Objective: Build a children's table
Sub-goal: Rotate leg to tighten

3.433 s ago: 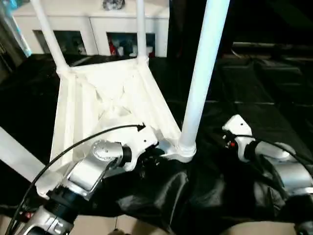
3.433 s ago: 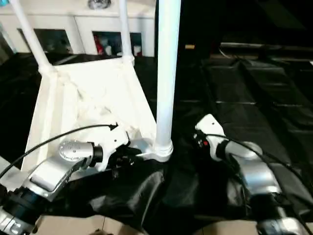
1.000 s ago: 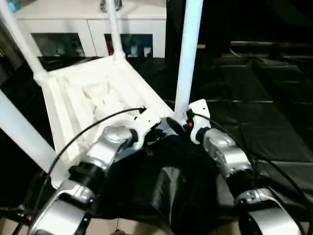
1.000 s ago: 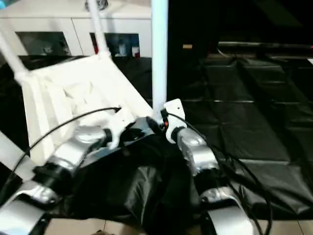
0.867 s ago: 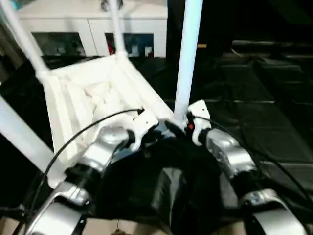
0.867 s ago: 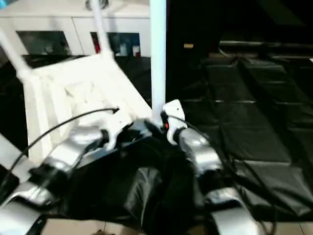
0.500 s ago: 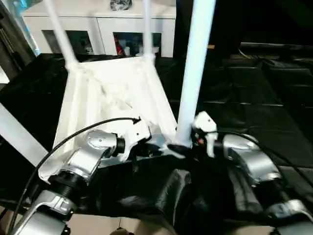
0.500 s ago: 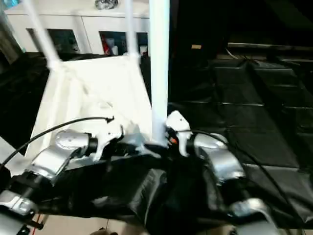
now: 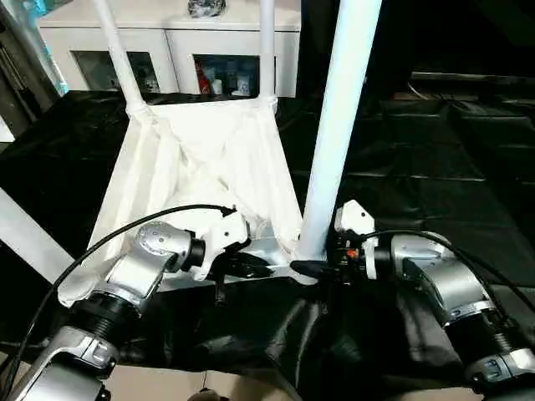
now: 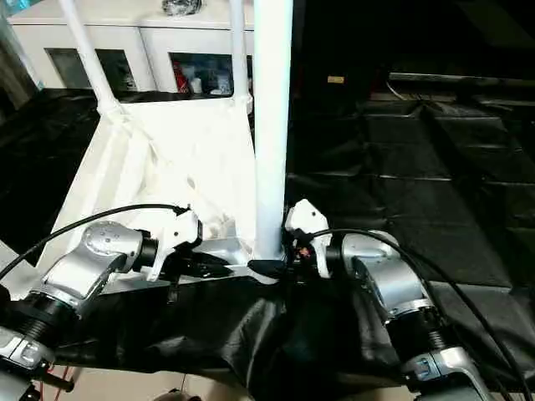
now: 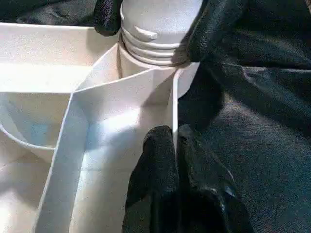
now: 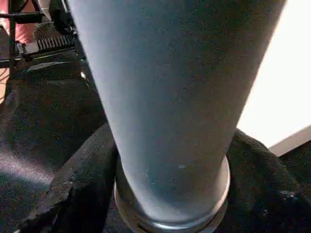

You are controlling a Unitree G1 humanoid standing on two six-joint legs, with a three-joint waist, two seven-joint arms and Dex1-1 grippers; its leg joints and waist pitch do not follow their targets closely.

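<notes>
Since a second ago the right arm has moved, and the right gripper (image 9: 311, 268) now reaches in sideways at the foot of the near upright tubular leg (image 9: 336, 125). That leg belongs to the small white plastic children's table (image 9: 201, 167), which lies upside down on the black plastic sheeting (image 9: 435, 175), ribbed underside up, legs rising from its round corner sockets. The right gripper's black fingers (image 11: 214, 24) straddle the leg's threaded base, one on each side; whether they press on it cannot be told. The left gripper (image 11: 176, 145) is clenched on the thin white rim of the tabletop beside that same corner socket. A white cabinet with glass-fronted compartments (image 9: 167, 50) stands behind the table's far edge.
</notes>
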